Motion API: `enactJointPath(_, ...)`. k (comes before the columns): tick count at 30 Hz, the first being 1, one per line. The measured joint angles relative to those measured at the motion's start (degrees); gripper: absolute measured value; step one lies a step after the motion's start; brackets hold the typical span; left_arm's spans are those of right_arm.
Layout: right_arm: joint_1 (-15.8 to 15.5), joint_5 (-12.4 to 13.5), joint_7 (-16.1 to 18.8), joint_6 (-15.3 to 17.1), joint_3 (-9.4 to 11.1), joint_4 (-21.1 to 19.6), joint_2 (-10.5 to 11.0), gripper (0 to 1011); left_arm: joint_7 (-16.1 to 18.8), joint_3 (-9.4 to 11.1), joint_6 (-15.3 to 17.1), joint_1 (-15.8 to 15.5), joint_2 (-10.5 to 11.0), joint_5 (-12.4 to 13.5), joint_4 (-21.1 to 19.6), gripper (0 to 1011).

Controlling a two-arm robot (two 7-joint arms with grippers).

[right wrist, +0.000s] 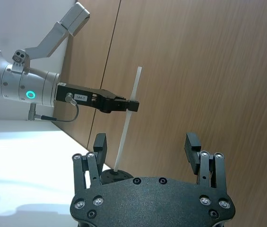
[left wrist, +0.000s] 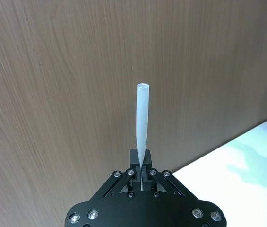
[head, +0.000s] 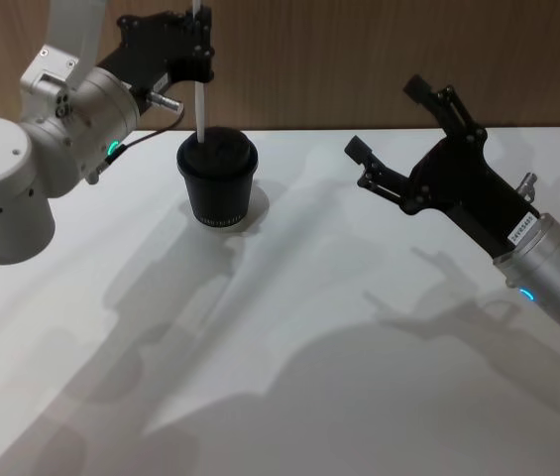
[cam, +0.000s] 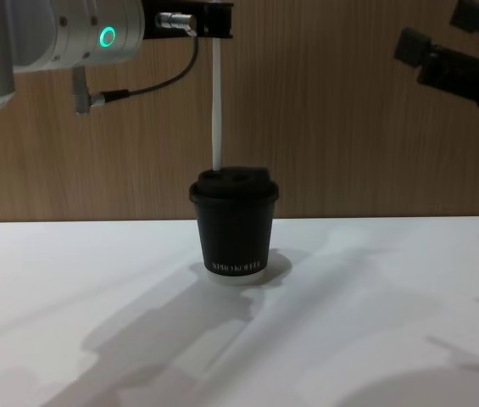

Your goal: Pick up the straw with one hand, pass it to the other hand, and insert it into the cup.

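1. White plastic is seen in the straw (head: 200, 99), which is held nearly upright above the cup (head: 217, 183).
2. The straw is clamped between the closed fingers of the left tool (head: 203, 46). The grip is placed on the upper part of the straw, and a short length stands out above the fingers.
3. In the left wrist view the straw (left wrist: 142, 127) is pinched at the left tool (left wrist: 142, 164), and its open end points up and toward the camera.
4. In the chest view the lower end of the straw (cam: 217, 110) is met by the lid (cam: 235, 182) of the cup (cam: 233, 225), toward the robot's left side of the lid. Whether the end has entered the lid opening cannot be told.
5. The cup is stood upright on the white surface (head: 359, 327), at the far side, close to the wooden wall (head: 359, 50). White lettering is noted low on the cup wall.
6. A green ring light (cam: 106, 36) is lit on the silver wrist of the left arm, and a black cable (cam: 150, 85) is looped beneath it.
7. The right tool (head: 387, 117) is held in the air to the robot's right of the cup, well apart from it. Its fingers are spread wide, and nothing is held between them.
8. In the right wrist view the right tool (right wrist: 146, 142) is turned toward the straw (right wrist: 126, 127) and the left tool (right wrist: 132, 106).
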Motion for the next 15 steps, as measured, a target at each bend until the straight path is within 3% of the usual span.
enactJointPath(15,0.0,0.0,0.0,0.0,0.0,0.0,0.0,1001,-0.33,-0.71,0.55,0.4,-0.31,0.45,-0.6,17)
